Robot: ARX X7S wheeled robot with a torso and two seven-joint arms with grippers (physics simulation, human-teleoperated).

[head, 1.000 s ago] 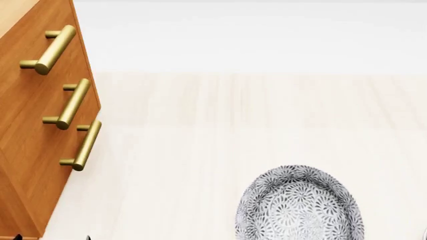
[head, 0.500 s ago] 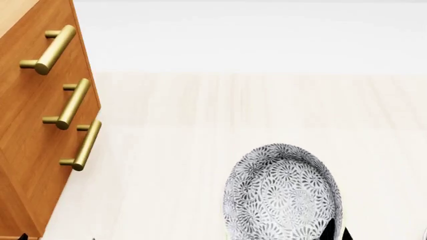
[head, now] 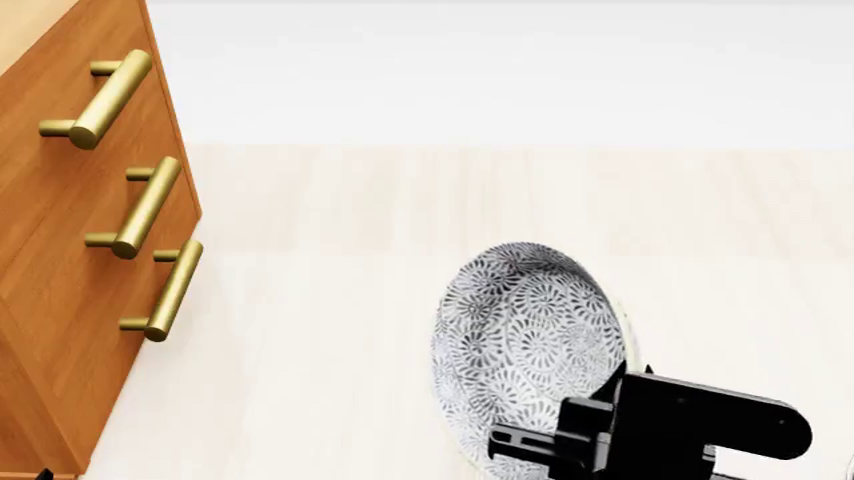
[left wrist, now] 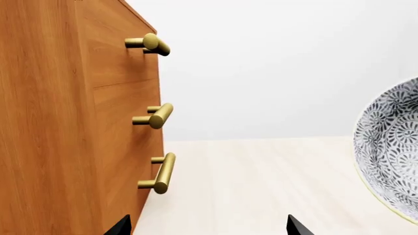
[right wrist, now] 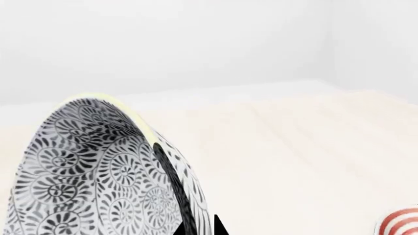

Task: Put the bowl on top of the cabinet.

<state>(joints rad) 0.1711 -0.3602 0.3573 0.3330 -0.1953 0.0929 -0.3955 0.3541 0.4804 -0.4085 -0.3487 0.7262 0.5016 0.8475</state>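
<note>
Bowl (head: 527, 345) was held tilted on edge by the right gripper (head: 607, 440), clear of the pale floor, right of the cabinet (head: 67, 250).
Pinched only at its rim, it risked slipping or clipping the brass handles (head: 140, 205); the left gripper (left wrist: 205, 227) hung wide, empty.

The cabinet (head: 60, 250) looks like orange-brown wood with a fine straight grain, its finish smooth and matt; the same grain runs down its side in the left wrist view (left wrist: 46, 122). Its handles (head: 140, 205) look like brushed brass-coloured metal with a soft satin sheen. The bowl (head: 527, 345) has the look of glazed ceramic, smooth, white under a dense grey floral print, with a plain pale rim (right wrist: 134, 115). The floor (head: 400, 220) looks like pale wood, faintly grained and matt. The right gripper (head: 607, 440) is black, smooth, like matt plastic. The plate (right wrist: 400, 223) is white with red rings, smooth.
</note>
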